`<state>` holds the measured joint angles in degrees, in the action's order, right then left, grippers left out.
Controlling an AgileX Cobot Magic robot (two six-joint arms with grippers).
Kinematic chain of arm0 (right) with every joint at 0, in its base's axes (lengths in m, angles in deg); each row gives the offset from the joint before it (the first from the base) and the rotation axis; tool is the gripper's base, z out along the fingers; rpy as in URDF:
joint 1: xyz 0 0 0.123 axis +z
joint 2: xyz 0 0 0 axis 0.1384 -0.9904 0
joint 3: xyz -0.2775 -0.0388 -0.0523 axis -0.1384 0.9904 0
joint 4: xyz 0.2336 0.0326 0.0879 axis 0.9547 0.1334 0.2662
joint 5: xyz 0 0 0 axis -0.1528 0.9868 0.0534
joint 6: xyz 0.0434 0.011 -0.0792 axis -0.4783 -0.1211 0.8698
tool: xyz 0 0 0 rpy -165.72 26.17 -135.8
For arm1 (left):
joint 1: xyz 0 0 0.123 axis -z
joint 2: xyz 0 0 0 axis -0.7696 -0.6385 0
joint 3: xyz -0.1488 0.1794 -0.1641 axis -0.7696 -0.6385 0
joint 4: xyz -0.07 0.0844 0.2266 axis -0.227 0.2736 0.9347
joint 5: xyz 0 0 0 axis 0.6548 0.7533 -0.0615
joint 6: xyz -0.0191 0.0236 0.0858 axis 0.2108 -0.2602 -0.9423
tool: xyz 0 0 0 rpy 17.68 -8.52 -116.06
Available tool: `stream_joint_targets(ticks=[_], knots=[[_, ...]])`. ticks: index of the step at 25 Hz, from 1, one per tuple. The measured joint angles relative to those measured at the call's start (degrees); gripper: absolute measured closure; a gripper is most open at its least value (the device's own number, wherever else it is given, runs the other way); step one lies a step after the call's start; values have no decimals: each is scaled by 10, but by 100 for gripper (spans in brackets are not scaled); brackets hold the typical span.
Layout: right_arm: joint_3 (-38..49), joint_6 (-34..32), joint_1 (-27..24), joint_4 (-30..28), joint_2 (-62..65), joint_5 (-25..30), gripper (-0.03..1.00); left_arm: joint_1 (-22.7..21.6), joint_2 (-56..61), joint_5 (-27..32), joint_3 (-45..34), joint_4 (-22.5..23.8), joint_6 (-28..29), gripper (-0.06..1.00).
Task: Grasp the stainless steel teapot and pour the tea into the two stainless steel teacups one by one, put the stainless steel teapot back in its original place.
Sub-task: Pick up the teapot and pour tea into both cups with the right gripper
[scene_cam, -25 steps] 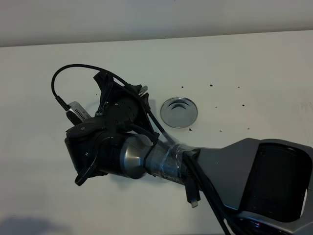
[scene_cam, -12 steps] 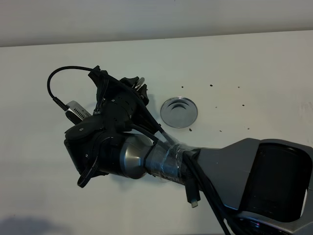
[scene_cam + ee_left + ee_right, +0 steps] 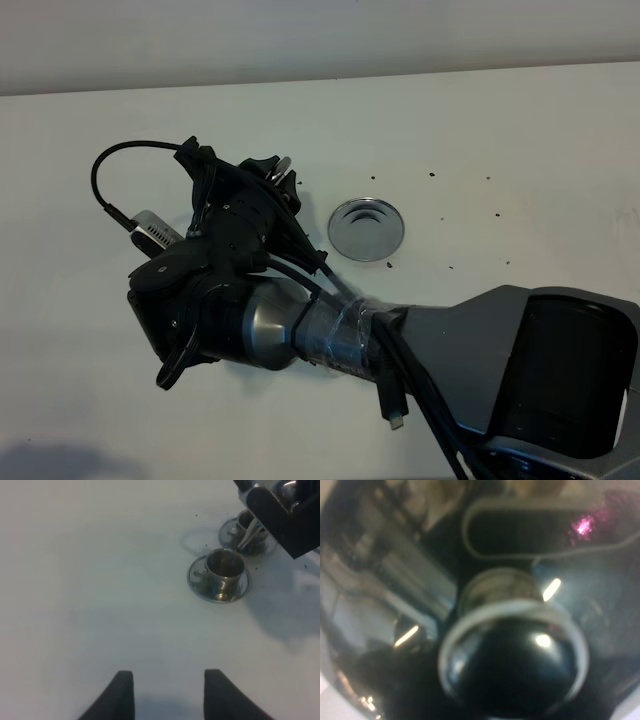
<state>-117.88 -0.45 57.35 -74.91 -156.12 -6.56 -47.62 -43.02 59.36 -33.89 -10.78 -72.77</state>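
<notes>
Two teacups sit close together on their saucers in the left wrist view, the near teacup (image 3: 225, 566) showing dark tea and the far teacup (image 3: 248, 527) just behind it. The thin spout (image 3: 248, 537) of the stainless steel teapot (image 3: 385, 590) hangs tilted right over the near one's rim, pouring by the look of it. The right gripper (image 3: 281, 516) reaches across the table (image 3: 520, 140) and carries the pot aloft. Its jaws are partly in view, and a pot in mid-air says it is clamped on, most likely at the loop handle. The left gripper (image 3: 169, 692) hovers well apart from the cups, fingers spread, nothing between them. The steel disc (image 3: 367, 229) lies bare beside the arm. Handling-wise, this is rigid polished steel: slick, probably weighty with tea inside, the load shifting as it tips. The handle is the place to hold. The lid under that lid knob (image 3: 512, 662) may only rest in place, so a steep tilt could drop it.
</notes>
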Motion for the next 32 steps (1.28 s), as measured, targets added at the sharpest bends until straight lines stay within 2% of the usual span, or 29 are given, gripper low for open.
stream_joint_targets(ticks=[21,26,32], knots=[[0,1,6,-21,0,0,79,0,0,0,0,1,0,58],[0,0,6,9,0,0,79,0,0,0,0,1,0,58],[0,-33,6,51,0,0,79,0,0,0,0,1,0,58]])
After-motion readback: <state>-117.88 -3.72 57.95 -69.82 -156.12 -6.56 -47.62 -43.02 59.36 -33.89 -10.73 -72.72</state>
